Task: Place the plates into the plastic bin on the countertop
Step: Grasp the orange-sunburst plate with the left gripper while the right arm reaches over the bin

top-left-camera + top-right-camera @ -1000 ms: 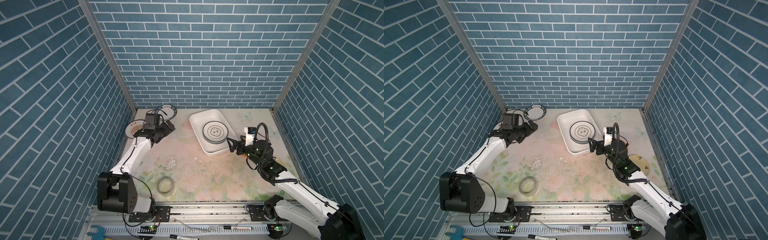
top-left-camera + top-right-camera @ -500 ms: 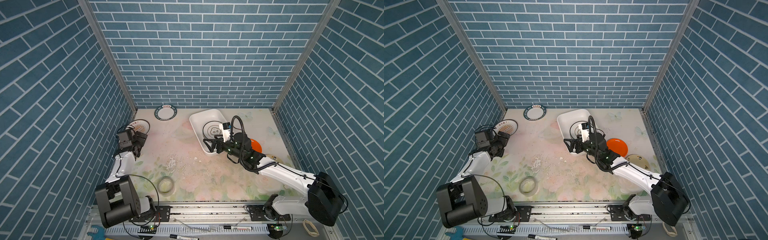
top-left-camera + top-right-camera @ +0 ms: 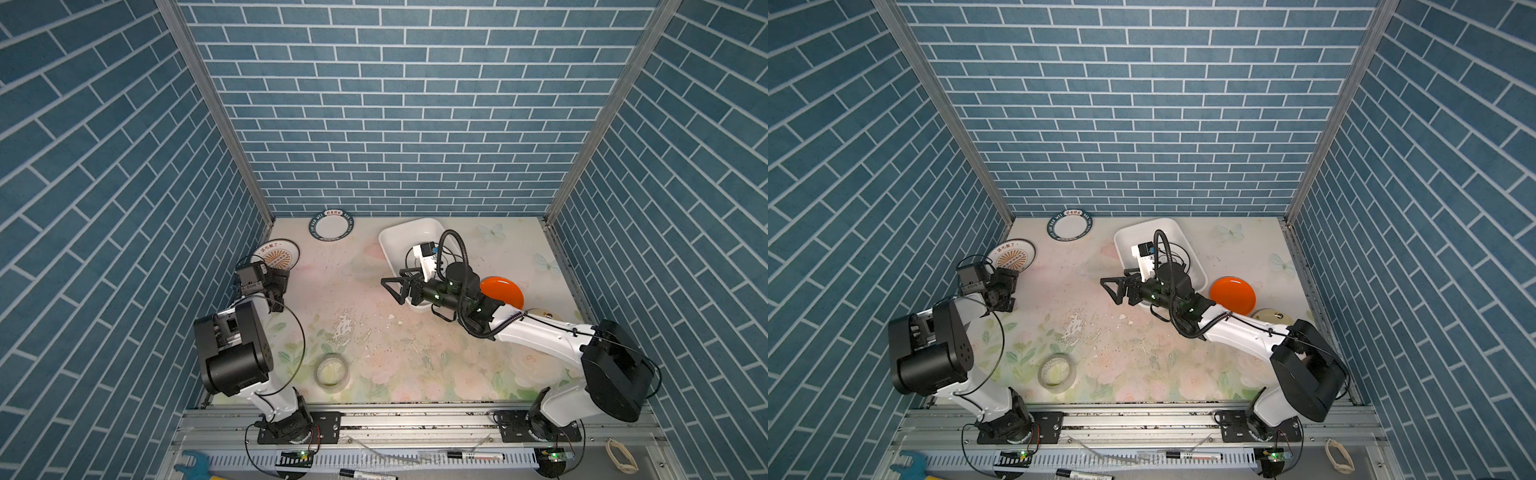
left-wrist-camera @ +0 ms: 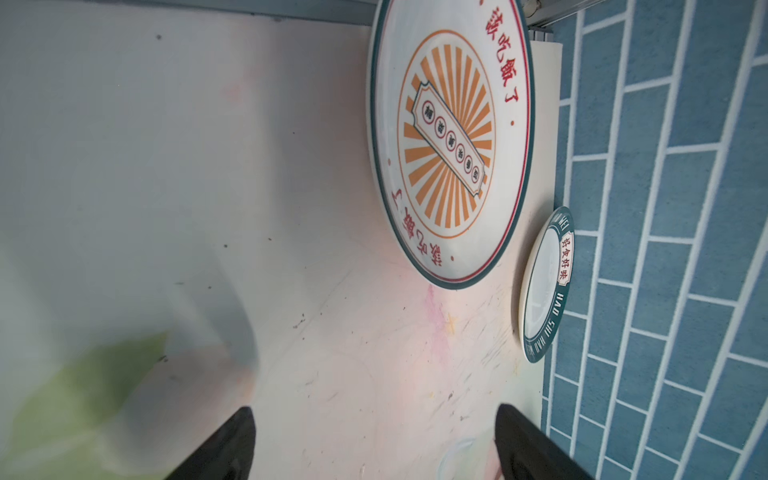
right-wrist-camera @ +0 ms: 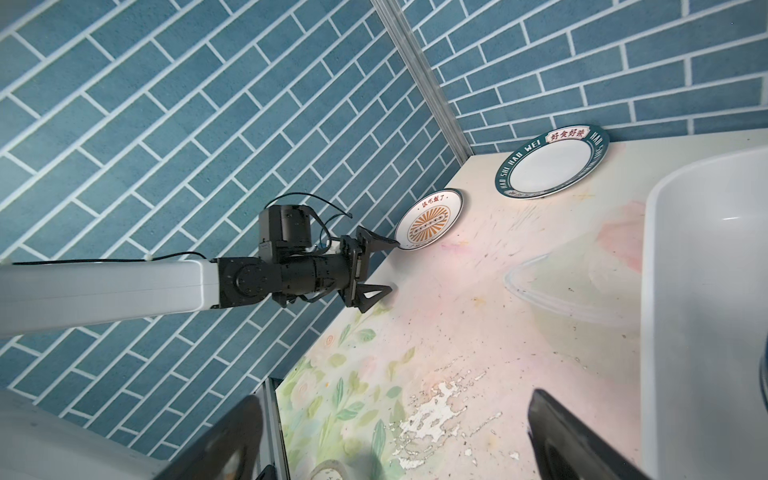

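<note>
On the pale flower-printed countertop [image 3: 415,357], the white glossy plastic bin [image 3: 399,239] sits partly under the right arm [image 3: 536,332]. The round white sunburst-centred plate [image 4: 449,141] (apparently leaning on the side wall [image 5: 208,124]) lies just ahead of the left gripper [image 4: 374,440], jaws wide and empty; a clumsy pinch could skid it. The right gripper [image 3: 392,291] gapes equally empty.

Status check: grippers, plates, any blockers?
Left gripper open, empty, near sunburst plate. Right gripper open, empty, beside plastic bin. Green-rimmed plate, orange plate, pale yellow plate outside it. No blockers seen.
</note>
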